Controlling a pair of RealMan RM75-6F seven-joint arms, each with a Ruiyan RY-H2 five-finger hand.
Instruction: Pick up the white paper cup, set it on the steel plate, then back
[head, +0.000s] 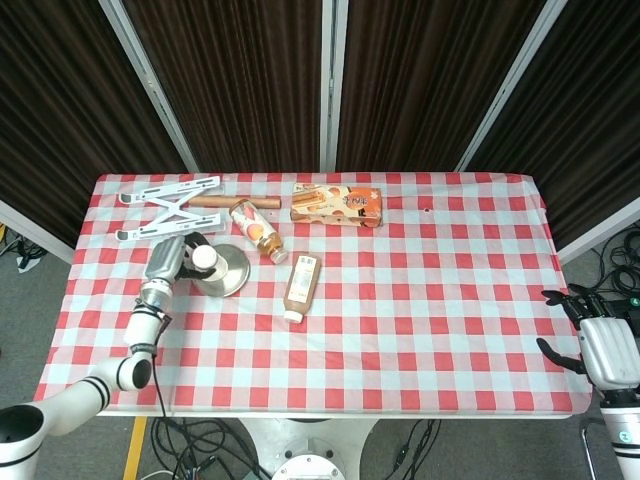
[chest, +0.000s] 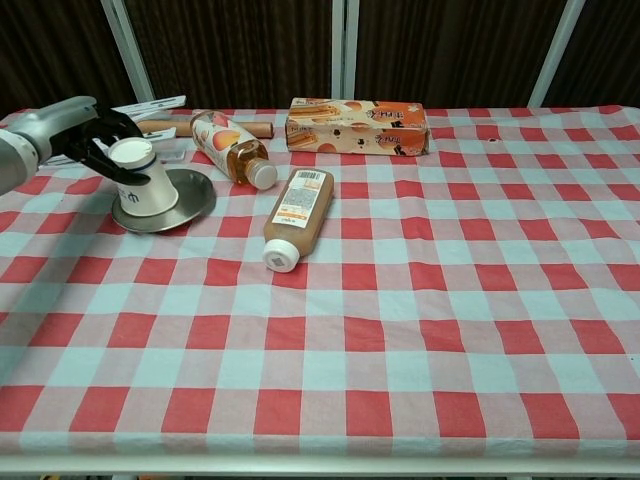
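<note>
- White paper cup (chest: 143, 183) standing on the steel plate (chest: 190, 200), bottom up, tilted toward the left hand; a small dark mark on its side, too small to read.
- Left hand (chest: 88, 130) wrapped around the cup from the left side, dark fingers (chest: 112, 171) curled against its wall, holding it over the plate's left part.
- Same grip seen from the head view: left hand (head: 166, 262) beside the cup (head: 206, 265), steel plate (head: 232, 272) under it.
- Right hand (head: 598, 343) off the table's right edge, holding nothing, fingers spread apart.
- Brown bottle (chest: 298, 215) lying on its side near the plate, white cap toward the camera; white label with a barcode, text unreadable.
- Orange-labelled bottle (chest: 229, 145) lying just behind the plate, cap pointing toward the brown bottle.
- Snack box (chest: 357, 125) at the back, pictures of biscuits on its front, lettering too blurred to read.
- White folding stand (head: 165, 209) and a brown tube (head: 225, 200) at the back left corner.
- Red-and-white checked tablecloth (chest: 480, 300) under everything.
</note>
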